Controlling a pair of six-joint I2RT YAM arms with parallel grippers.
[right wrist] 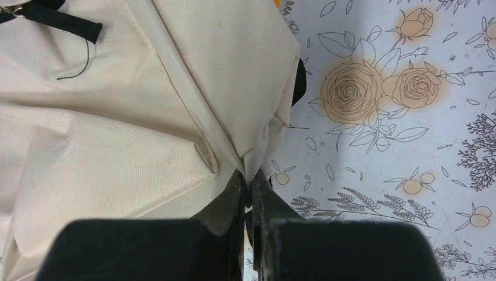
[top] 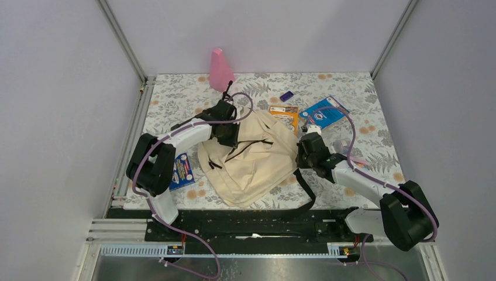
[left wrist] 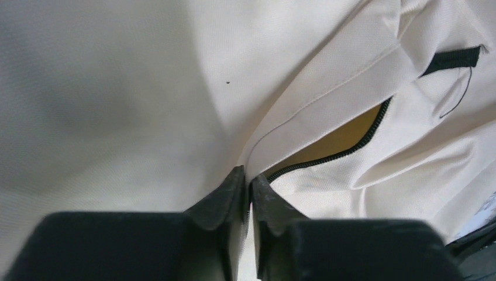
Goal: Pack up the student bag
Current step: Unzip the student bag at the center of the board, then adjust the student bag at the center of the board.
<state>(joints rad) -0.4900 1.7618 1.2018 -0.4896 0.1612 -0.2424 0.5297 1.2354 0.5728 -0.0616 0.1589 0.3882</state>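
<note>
The student bag (top: 251, 161), cream-beige with black straps, lies in the middle of the floral table. My left gripper (top: 230, 133) is shut on a fold of the bag's fabric at its zipper opening; in the left wrist view the gripper (left wrist: 250, 178) pinches the cloth beside the partly open black zipper (left wrist: 333, 155). My right gripper (top: 301, 153) is shut on the bag's right edge; in the right wrist view the gripper (right wrist: 248, 178) clamps a cream fold of the bag (right wrist: 117, 134).
A pink bottle (top: 220, 69) stands at the back. An orange packet (top: 285, 116), a blue packet (top: 324, 113) and a small purple item (top: 286, 96) lie behind the bag. A blue card (top: 182, 171) lies left of the bag. A black strap (top: 307, 190) trails toward the near edge.
</note>
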